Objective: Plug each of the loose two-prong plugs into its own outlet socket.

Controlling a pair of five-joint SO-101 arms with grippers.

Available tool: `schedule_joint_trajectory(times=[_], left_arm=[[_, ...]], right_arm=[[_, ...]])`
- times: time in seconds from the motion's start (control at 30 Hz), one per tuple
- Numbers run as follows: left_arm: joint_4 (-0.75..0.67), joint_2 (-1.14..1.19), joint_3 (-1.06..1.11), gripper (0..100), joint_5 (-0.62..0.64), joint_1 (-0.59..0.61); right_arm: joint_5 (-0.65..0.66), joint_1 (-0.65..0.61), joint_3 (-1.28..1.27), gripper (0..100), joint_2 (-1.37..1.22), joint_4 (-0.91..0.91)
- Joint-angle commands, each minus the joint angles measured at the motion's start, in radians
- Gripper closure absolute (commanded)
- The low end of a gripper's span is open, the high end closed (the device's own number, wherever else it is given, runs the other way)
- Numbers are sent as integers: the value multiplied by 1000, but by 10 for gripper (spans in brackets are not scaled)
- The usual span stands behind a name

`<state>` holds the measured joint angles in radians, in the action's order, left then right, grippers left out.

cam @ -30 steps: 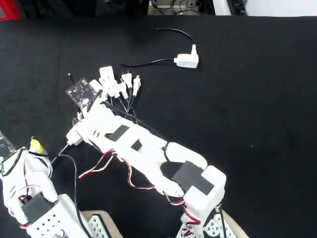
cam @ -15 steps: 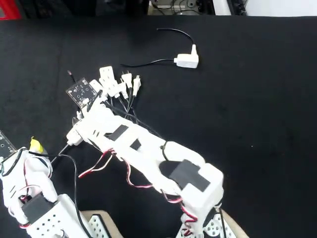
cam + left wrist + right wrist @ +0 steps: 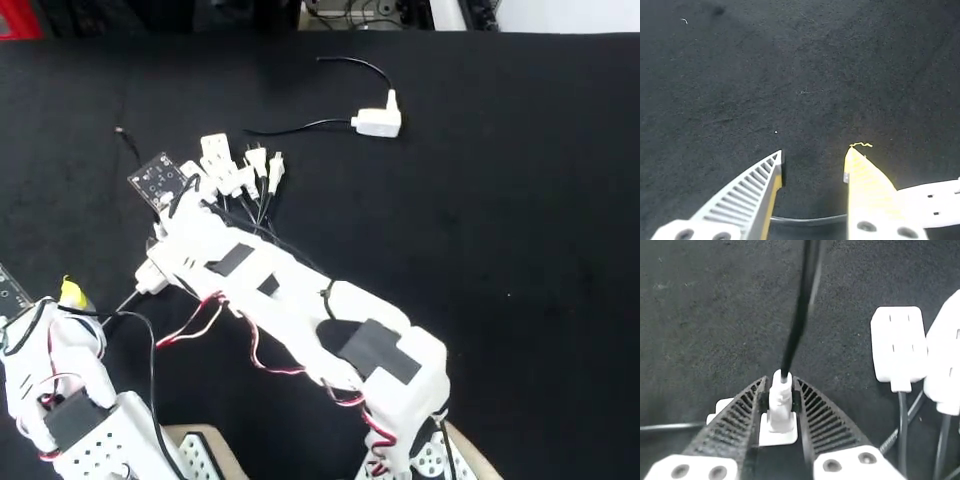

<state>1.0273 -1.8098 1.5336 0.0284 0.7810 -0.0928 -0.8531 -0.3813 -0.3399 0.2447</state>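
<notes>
My right jaws are shut tight on a white plug (image 3: 780, 402) with a black cord, sitting on a socket (image 3: 775, 436) in the bunch of sockets (image 3: 215, 150) toward the table's (image 3: 520, 250) left edge. I should push it straight in, no tilting. The prongs are hidden, so I can't tell how deep it sits. My left jaws hang part open over bare table

Even overhead light, no hard shadows. Matte black table (image 3: 530, 250) gives no glare; white right arm (image 3: 300, 310) reads bright. Left wrist view dim, soft shadow by left gripper (image 3: 815, 150). White plug (image 3: 780, 407) in right gripper (image 3: 779, 382) clearly visible.
</notes>
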Motion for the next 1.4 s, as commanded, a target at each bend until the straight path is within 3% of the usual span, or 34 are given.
schedule_joint_trajectory(times=[0.0,1.37], left_arm=[[-23,-8,-7,787,6,-4],[-23,-8,-7,787,6,4]], right_arm=[[-23,28,-30,987,22,87],[-34,-49,-27,984,44,160]])
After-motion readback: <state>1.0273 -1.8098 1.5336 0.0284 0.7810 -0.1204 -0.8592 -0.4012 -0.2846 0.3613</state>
